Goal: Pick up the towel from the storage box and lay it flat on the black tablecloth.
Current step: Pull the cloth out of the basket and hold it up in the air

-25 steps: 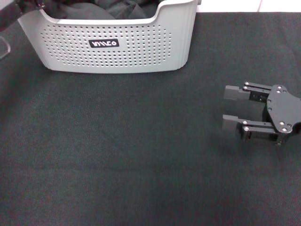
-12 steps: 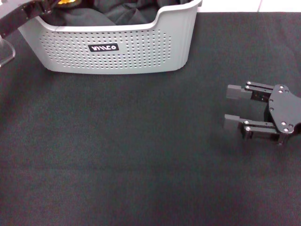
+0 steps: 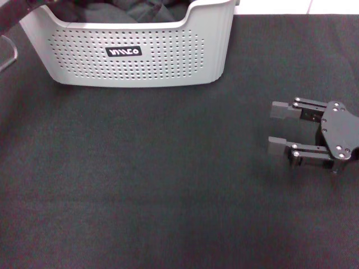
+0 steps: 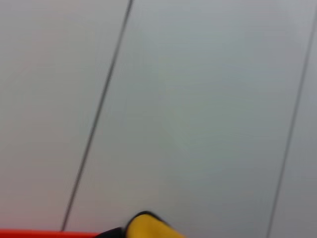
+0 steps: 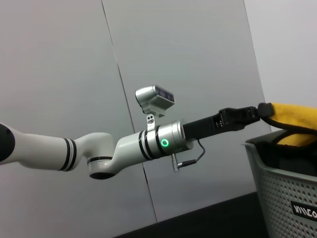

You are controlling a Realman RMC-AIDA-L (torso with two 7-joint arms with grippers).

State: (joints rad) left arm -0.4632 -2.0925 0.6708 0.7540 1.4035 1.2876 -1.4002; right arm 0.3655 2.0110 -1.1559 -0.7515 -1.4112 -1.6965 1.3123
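The light grey storage box (image 3: pixel 134 56) stands at the back left of the black tablecloth (image 3: pixel 157 185). In the right wrist view my left gripper (image 5: pixel 253 114) is shut on the yellow face of the towel (image 5: pixel 292 116) and holds it above the box's rim (image 5: pixel 282 163). A yellow fold of the towel also shows in the left wrist view (image 4: pixel 148 227). In the head view the towel is out of view and only a piece of my left arm (image 3: pixel 14 14) shows at the top left corner. My right gripper (image 3: pixel 271 128) is open and empty, low over the tablecloth at the right.
A dark black cloth bundle (image 3: pixel 129 10) lies inside the box. A thin cable loop (image 3: pixel 7 53) shows at the left edge. Grey wall panels (image 5: pixel 173 59) stand behind the table. Bare tablecloth spreads in front of the box.
My left arm has risen and drawn back toward the top left corner of the head view; the yellow towel glimpsed over the box rim has left that view. The right gripper has barely moved.
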